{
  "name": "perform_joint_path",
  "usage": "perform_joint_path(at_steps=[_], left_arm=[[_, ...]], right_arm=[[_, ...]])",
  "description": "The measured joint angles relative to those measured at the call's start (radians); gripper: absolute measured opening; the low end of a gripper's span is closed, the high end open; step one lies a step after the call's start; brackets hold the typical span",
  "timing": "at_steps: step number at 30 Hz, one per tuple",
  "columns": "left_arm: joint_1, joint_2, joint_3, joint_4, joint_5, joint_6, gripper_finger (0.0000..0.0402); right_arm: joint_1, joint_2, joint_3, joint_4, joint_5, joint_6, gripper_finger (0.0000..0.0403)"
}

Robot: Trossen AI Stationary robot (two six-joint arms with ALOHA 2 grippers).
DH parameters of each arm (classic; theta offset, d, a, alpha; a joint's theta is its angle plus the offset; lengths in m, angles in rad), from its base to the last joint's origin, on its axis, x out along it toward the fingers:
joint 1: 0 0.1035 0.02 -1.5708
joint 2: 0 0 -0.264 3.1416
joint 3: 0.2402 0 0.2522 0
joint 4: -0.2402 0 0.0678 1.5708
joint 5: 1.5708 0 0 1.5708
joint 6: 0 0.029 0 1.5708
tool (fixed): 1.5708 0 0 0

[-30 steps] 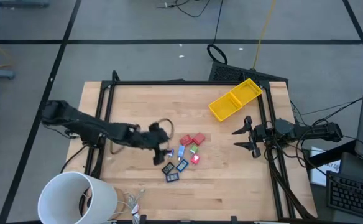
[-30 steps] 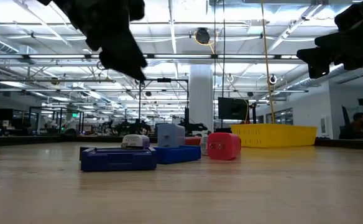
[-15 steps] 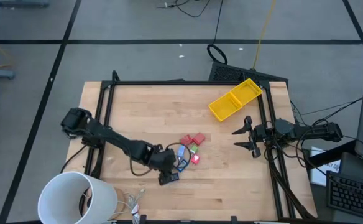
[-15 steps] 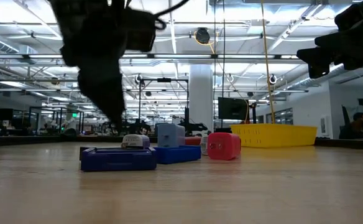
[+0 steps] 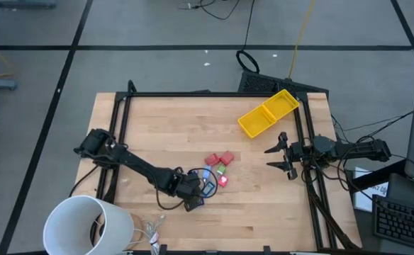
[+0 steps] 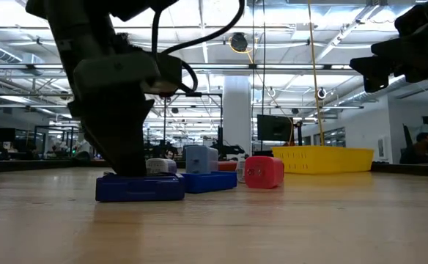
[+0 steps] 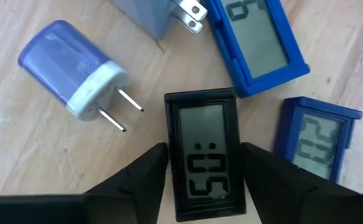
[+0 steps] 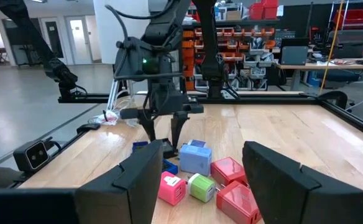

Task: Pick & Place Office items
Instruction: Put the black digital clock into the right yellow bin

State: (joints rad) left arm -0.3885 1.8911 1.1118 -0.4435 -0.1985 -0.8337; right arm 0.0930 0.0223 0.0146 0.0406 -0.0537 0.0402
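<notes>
Straddling the black-framed clock (image 7: pixel 205 152), your left claw (image 5: pixel 191 197) has a finger on each long side of it, jaws partly open and not yet clamped. You can see the clock lying flat on the worktop (image 5: pixel 157 134) between the pads, its display facing up.

Watch the neighbours. A small blue clock (image 7: pixel 315 137) sits just beside one finger (image 7: pixel 271 177), and a larger blue clock (image 7: pixel 256 40) lies just ahead of the claw, close to the black one's far end. If the jaws close off-centre, the black frame may twist and shove either of them. A purple plug adapter (image 7: pixel 76 68) lies near the other finger, prongs pointing toward the claw; a skewed lift could drag it along. The frame is thin and flat, so a grip set too high may slip off its edges.

Compared with a second ago, the left claw has swung over from beside the cluster, dropped to the worktop and narrowed its jaws. The right claw (image 5: pixel 283 156) waits well apart at the worktop's edge, jaws spread as before, near the yellow bin (image 5: pixel 267 113).
</notes>
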Motion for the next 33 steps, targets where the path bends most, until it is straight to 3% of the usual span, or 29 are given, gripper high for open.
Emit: perform_joint_path(at_steps=[12, 21, 26, 30, 33], left_arm=[[0.001, 0.003, 0.000, 0.009, -0.041, 0.038, 0.0147], [0.004, -0.070, 0.041, -0.011, -0.074, 0.118, 0.0157], [0.007, -0.164, 0.057, 0.055, -0.209, 0.295, 0.0145], [0.010, -0.218, 0.060, 0.203, -0.372, 0.531, 0.0152], [0.011, -0.222, 0.060, 0.325, -0.439, 0.734, 0.0161]], right_arm=[[0.000, 0.000, 0.000, 0.000, 0.000, 0.000, 0.0210], [0.000, 0.000, 0.000, 0.000, 0.000, 0.000, 0.0210], [0.000, 0.000, 0.000, 0.000, 0.000, 0.000, 0.0210], [0.000, 0.000, 0.000, 0.000, 0.000, 0.000, 0.0210], [0.000, 0.000, 0.000, 0.000, 0.000, 0.000, 0.0210]])
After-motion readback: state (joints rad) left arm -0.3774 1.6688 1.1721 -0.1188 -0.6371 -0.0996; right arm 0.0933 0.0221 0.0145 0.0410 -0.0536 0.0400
